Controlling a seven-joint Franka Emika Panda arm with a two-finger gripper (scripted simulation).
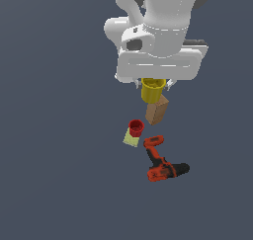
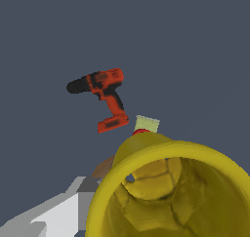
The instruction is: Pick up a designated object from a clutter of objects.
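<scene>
The yellow cup [image 1: 153, 91] hangs upright under my gripper [image 1: 154, 85], which is shut on its rim. The cup sits just above the brown box [image 1: 157, 110] in the exterior view, apart from the rest of the clutter. In the wrist view the yellow cup [image 2: 166, 192] fills the near corner with its open mouth toward the camera, and one grey finger [image 2: 58, 214] lies against its outer wall. The other finger is hidden by the cup.
A red cup [image 1: 136, 127] stands on a pale yellow-green flat block [image 1: 131, 139]. An orange-and-black power drill [image 1: 162, 164] lies beyond them on the dark floor. The wrist view shows the drill [image 2: 100, 92], the block [image 2: 146, 124] and a sliver of the box [image 2: 103, 167].
</scene>
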